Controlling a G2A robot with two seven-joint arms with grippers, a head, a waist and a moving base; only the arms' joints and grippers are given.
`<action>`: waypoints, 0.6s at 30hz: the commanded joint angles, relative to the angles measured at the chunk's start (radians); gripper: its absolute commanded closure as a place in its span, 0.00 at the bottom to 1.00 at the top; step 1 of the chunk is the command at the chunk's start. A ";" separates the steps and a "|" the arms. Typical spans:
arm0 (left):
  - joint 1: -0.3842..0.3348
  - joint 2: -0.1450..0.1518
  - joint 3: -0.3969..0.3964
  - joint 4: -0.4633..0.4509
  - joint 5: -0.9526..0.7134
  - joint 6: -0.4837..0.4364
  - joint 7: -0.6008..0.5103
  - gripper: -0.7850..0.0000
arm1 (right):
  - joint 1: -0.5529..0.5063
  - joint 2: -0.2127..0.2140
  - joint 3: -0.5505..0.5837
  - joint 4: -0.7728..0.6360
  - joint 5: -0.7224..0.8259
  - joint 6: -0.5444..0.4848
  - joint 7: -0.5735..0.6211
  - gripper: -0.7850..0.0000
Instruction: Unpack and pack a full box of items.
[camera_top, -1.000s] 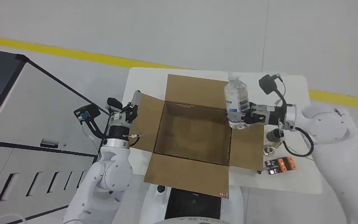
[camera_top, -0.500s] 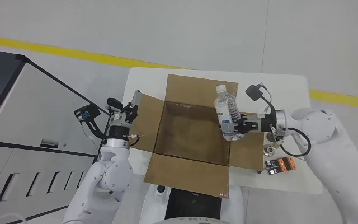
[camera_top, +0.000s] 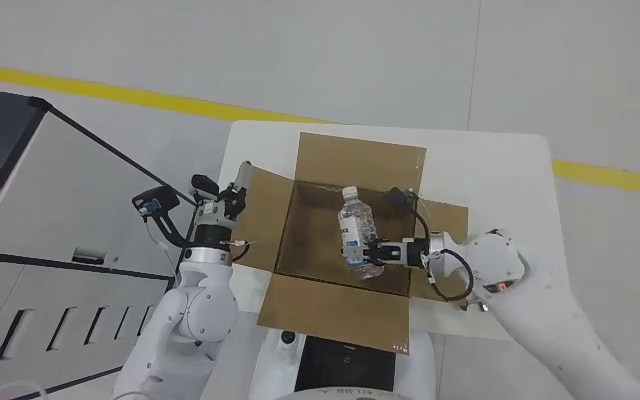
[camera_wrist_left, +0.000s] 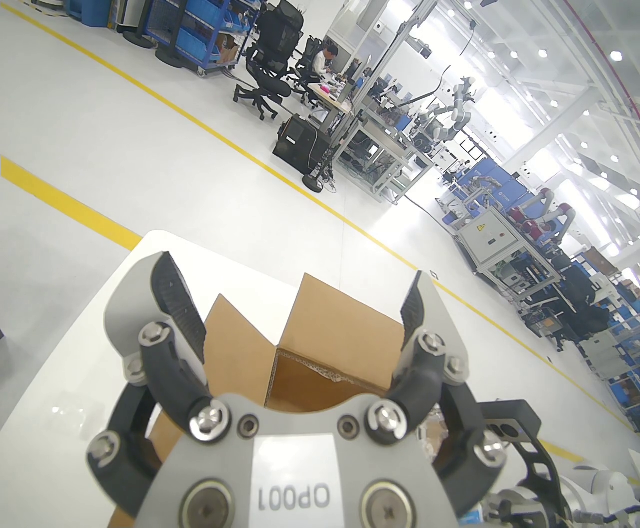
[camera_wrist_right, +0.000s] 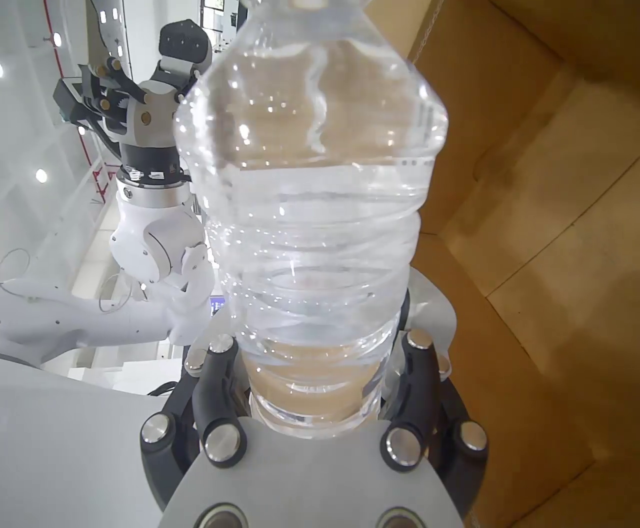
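An open cardboard box (camera_top: 360, 160) stands in the middle of the white table. My right gripper (camera_top: 372, 252) is shut on the lower body of a clear water bottle (camera_top: 351, 230), which is tilted over the inside of the box near its middle. In the right wrist view the water bottle (camera_wrist_right: 310, 200) stands between the right gripper's (camera_wrist_right: 315, 350) fingers, with the box's inner walls (camera_wrist_right: 550, 200) behind it. My left gripper (camera_top: 235, 190) stands open beside the left flap, holding nothing. In the left wrist view the left gripper (camera_wrist_left: 292, 280) points towards the box (camera_wrist_left: 320, 320).
The table (camera_top: 500, 170) has bare room right of the box and behind it. A small orange item (camera_top: 484, 306) peeks out by the right arm's elbow. The box's four flaps are folded outward. The left arm (camera_wrist_right: 150, 150) stands beyond the box's left edge.
The right arm has carried the bottle from above the right flap leftward and down into the box, tilting it. The left arm has not moved.
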 joint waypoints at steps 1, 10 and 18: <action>0.000 0.000 0.000 0.000 0.000 0.000 0.000 0.00 | 0.001 0.000 0.001 0.001 0.000 -0.001 0.003 1.00; 0.000 0.000 0.000 0.000 0.000 0.000 0.000 0.00 | 0.001 0.000 0.001 0.001 0.000 -0.001 0.003 1.00; 0.000 0.000 0.000 0.000 0.000 0.000 0.000 0.00 | 0.006 -0.027 -0.082 -0.029 -0.087 0.184 -0.139 1.00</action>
